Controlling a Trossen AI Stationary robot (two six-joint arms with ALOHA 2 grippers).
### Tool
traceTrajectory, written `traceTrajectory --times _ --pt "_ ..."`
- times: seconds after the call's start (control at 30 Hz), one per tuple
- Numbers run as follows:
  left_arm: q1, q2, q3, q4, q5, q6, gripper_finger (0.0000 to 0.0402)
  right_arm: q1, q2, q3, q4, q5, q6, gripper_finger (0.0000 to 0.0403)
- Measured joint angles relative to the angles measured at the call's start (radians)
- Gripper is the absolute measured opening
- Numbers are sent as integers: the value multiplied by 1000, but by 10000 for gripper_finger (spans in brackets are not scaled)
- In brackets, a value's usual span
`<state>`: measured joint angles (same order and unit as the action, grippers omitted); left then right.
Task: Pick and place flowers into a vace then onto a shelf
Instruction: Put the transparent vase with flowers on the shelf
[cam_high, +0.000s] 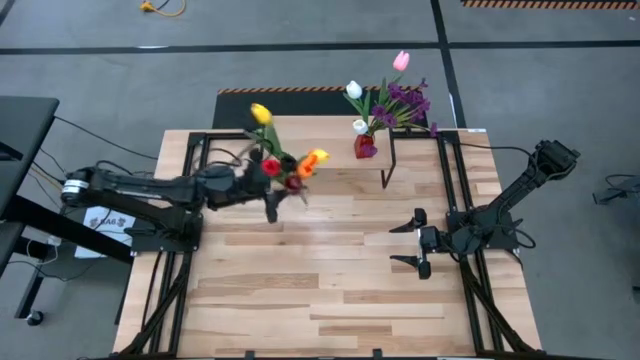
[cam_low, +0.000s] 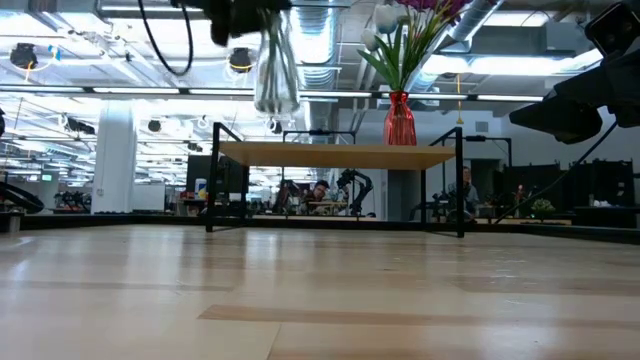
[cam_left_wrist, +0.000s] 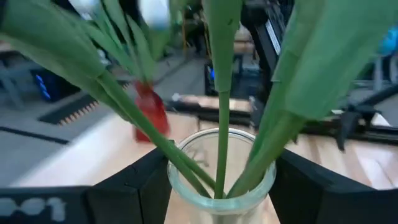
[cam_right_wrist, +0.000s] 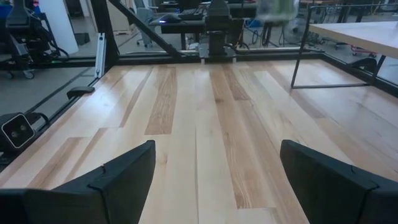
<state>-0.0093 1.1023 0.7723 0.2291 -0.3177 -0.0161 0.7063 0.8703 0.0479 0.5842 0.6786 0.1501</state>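
A clear glass vase of flowers was pinched by the left pincer and held above the table, left of centre in the high view. A red vase with more flowers stood on the shelf at upper centre. The right pincer was spread wide, empty, at the right.

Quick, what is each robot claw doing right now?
Left gripper: closed on a clear glass vase of tulips, lifted above the table.
Right gripper: open, empty.

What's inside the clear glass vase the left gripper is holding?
Green tulip stems stand in the clear glass vase, gripped by the left gripper. Their heads show from above. The vase's bottom is hidden, so water cannot be judged.
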Motion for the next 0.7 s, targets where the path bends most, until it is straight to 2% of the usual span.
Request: traceTrajectory --times 0.17,0.37,0.7 --pt "13 -105 24 -53 -101 121 210 0 0 0 6 0 0 335" --pt "117 -143 25 -53 -107 192 210 0 0 0 8 0 0 335" --pt "384 -135 24 -38 149 135 210 0 0 0 7 1 0 335"
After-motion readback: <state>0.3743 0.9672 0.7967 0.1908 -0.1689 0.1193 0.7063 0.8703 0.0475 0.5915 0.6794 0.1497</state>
